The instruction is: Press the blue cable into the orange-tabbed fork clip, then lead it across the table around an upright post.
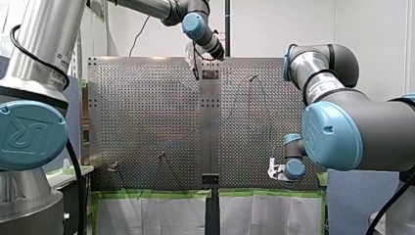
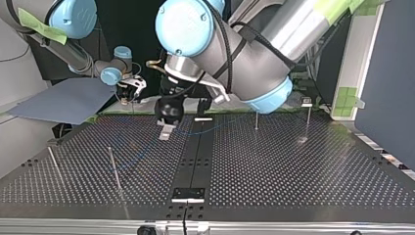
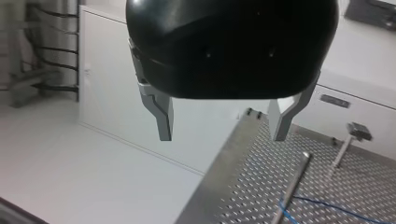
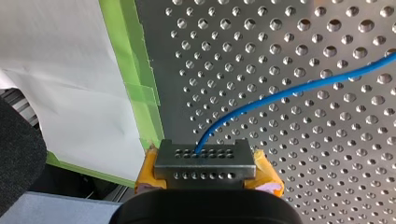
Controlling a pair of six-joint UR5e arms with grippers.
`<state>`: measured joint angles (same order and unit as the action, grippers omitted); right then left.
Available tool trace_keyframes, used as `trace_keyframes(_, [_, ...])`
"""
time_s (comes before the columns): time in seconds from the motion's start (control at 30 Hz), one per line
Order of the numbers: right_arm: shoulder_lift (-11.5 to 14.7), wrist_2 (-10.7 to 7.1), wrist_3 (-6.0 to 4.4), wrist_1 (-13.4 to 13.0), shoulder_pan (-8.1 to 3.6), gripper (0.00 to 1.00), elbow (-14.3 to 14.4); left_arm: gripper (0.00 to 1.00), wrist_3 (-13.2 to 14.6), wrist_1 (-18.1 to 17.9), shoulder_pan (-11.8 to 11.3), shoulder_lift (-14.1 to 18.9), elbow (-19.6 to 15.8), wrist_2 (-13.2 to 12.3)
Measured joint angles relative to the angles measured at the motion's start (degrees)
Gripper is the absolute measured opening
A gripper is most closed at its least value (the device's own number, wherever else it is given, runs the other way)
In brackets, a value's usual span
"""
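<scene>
The thin blue cable (image 4: pixel 299 88) runs over the perforated table (image 4: pixel 327 154) and ends between the yellow pads of my right gripper (image 4: pixel 205 163), which is shut on it. That gripper (image 1: pixel 275 171) hangs at the front view's near right table edge. My left gripper (image 3: pixel 222 135), black with metal fingers, stands open and empty above the far edge of the table (image 1: pixel 195 71). Under it stands an upright post (image 3: pixel 292 186) with the cable (image 3: pixel 327 205) at its foot. A small clip on a stalk (image 2: pixel 307 103) stands at the top view's far right.
Several thin upright posts (image 2: pixel 113 166) (image 2: pixel 54 164) (image 2: pixel 256 120) stand on the plate. A dark centre strip (image 2: pixel 195 156) with a bracket divides the table. Green tape (image 4: pixel 140 93) lines the edge by my right gripper. A grey board (image 2: pixel 63 100) lies beyond the top view's left corner.
</scene>
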<state>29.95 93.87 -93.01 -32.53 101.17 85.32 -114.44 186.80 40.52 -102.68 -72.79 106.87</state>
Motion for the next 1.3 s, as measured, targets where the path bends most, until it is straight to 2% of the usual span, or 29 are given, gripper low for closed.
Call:
trace_keyframes(0.3, [0.0,0.01,0.11,0.4,0.26,0.02,-0.2,1.00,-3.7,-4.4,-0.4,3.8,-4.4,-0.2])
trace_keyframes(0.47, [0.0,0.00,0.07,0.4,0.29,0.02,-0.2,1.00,-3.1,-6.9,0.0,2.3,-7.0,0.3])
trace_keyframes(0.73, [0.0,0.01,0.02,0.4,0.33,0.02,-0.3,1.00,-0.2,-10.5,0.5,-1.1,-10.5,2.6])
trace_keyframes(0.93, [0.0,0.00,0.00,0.4,0.36,0.02,-0.3,1.00,0.6,-13.4,0.6,-3.8,-13.4,3.0])
trace_keyframes(1.1, [0.0,0.00,0.00,0.4,0.39,0.02,-0.3,1.00,1.2,-15.6,0.8,-4.5,-15.6,3.7])
trace_keyframes(1.3, [0.0,0.01,0.01,0.4,0.51,0.02,-0.3,1.00,0.6,-18.4,0.1,-4.6,-18.4,4.0])
